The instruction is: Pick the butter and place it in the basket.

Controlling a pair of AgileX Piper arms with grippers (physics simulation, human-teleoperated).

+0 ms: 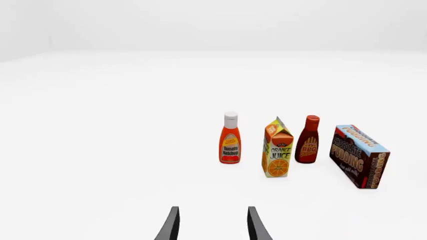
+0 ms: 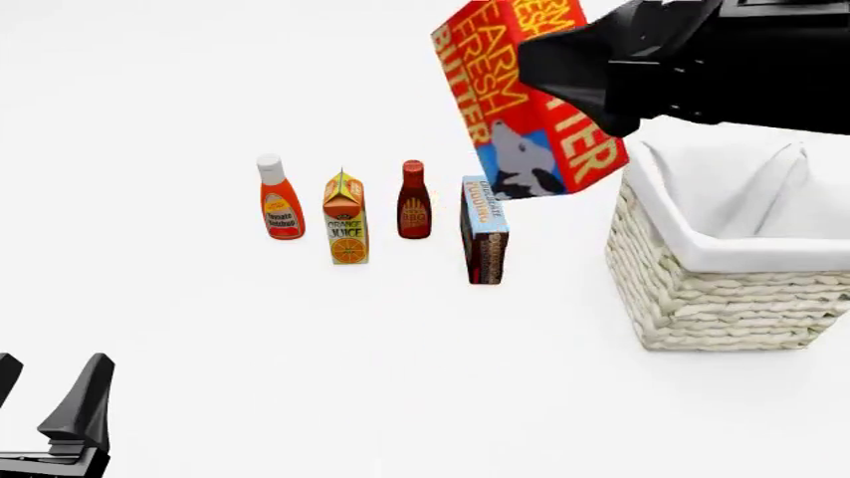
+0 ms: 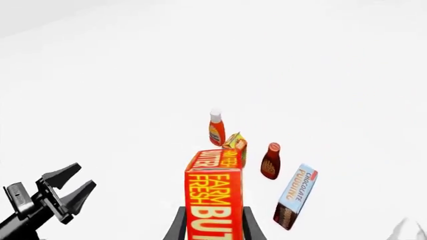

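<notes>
A: Where is the butter (image 2: 525,100) recorded?

B: Clamped between the jaws of the right gripper (image 3: 212,226), lifted well clear of the table (image 2: 398,378) and tilted. The basket (image 2: 724,289) lies below and to the outer side of those jaws, near but not yet under the box.

A: Handling estimate?

B: A stiff carton is judged, light, with smooth printed faces that may slip if the grip is relaxed. Hold is taken across the two broad faces at one end; a grip nearer the middle would likely be steadier. The corners could be dented by over-squeezing.

A: Left gripper (image 1: 212,225)?

B: Parted, nothing between its fingers; it is parked low, with the ketchup bottle (image 1: 230,139), juice carton (image 1: 277,148), BBQ sauce bottle (image 1: 307,139) and chocolate pudding box (image 1: 359,156) well ahead of its jaws.

A: What is not resolved?

B: The right fingertips show at the bottom of the wrist view but are masked by the arm in the front view. The butter's upper end is cropped. The basket's interior floor is hidden.
</notes>
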